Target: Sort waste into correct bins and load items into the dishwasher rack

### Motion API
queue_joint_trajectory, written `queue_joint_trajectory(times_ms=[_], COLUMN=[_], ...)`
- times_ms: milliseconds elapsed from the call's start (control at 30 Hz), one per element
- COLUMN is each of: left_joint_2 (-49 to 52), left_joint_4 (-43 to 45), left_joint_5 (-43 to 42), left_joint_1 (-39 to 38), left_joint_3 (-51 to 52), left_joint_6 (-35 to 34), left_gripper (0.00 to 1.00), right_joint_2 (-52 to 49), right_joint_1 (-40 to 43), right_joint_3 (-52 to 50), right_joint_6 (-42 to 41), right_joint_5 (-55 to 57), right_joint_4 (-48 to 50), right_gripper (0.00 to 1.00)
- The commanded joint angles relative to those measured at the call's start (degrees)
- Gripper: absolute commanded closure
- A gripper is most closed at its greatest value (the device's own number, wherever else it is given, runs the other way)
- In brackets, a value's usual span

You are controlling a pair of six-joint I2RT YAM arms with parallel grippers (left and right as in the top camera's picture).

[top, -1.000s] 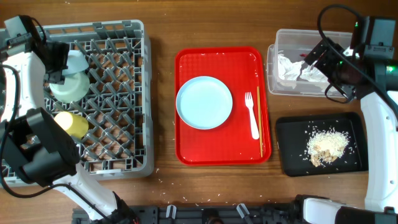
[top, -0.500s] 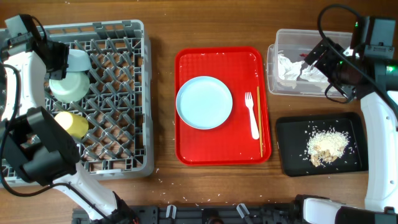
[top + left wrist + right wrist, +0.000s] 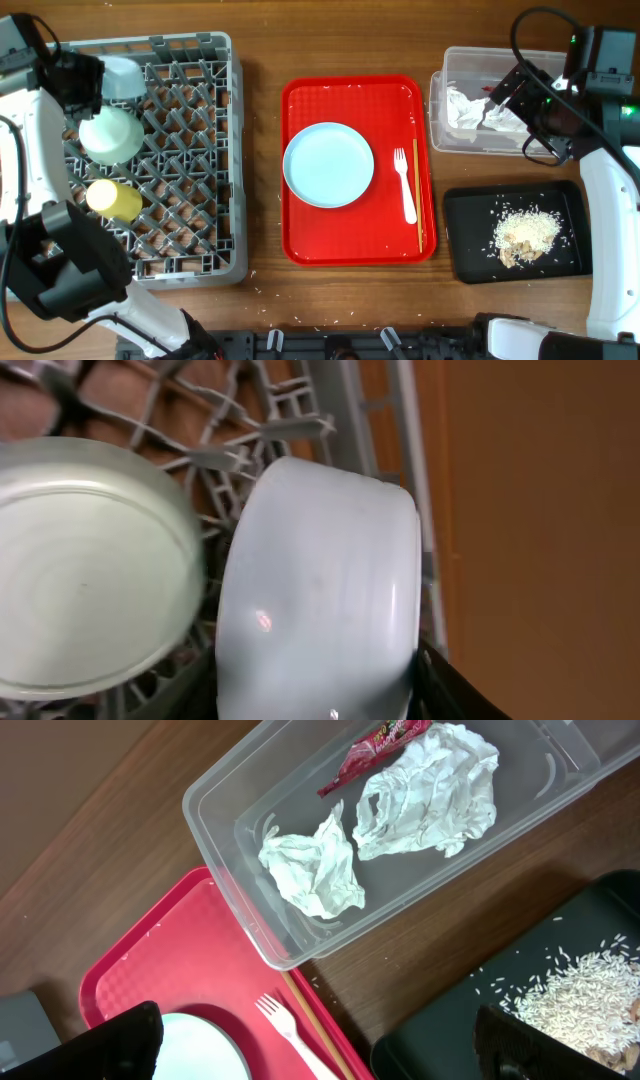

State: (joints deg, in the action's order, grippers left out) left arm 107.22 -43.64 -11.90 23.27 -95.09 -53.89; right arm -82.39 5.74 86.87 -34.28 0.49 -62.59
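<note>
Pinching the small dish [image 3: 320, 590] in the left claw [image 3: 322, 697], tilted on edge at the back middle of the dishwasher rack [image 3: 237, 160], just beside the green bowl [image 3: 90, 560]. Lower straight between pegs, avoid nudging the bowl, and spread only once the rim seats. Farther out, to load: plate [image 3: 328, 165], fork [image 3: 405, 185] and chopsticks [image 3: 419, 190] on the red tray [image 3: 300, 240]; right claw [image 3: 330, 1045] spread, empty, above the clear tub [image 3: 230, 820].

Bright even overhead light, soft shadows, small glare spots on the small dish [image 3: 320, 590], slightly blurred close-up
</note>
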Motion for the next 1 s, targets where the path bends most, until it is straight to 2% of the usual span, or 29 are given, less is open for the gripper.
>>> queue_joint_trajectory(times_ms=[0,100,433,833,900,967], left_joint_2=[-2.0,-1.7,4.7,9.8,10.7,10.9], left_joint_4=[2.9,6.4,14.6,17.1,16.1,14.6], left_joint_5=[-7.6,-9.8,-9.5,-6.1,-6.0,-2.7], left_joint_1=[2.1,1.9,1.4,1.7,1.7,1.8], left_joint_3=[0.4,0.4,0.4,0.4,0.4,0.4], left_joint_6=[1.2,4.2,5.7,7.3,7.3,7.3], left_gripper=[0.65,0.64,0.62,0.61,0.57,0.42], right_joint_2=[-0.3,-0.3,-0.3,-0.3,-0.3,-0.3], right_joint_1=[0.1,0.1,0.1,0.1,0.1,0.1], right_joint_3=[0.8,0.8,0.8,0.8,0.8,0.8], right_joint_6=[-0.4,-0.4,-0.4,-0.4,-0.4,-0.4], right_joint_5=[0.9,0.9,0.9,0.9,0.9,0.9], right_joint_4=[0.2,0.2,0.2,0.2,0.2,0.2], right_gripper=[0.00,0.00,0.00,0.00,0.00,0.00])
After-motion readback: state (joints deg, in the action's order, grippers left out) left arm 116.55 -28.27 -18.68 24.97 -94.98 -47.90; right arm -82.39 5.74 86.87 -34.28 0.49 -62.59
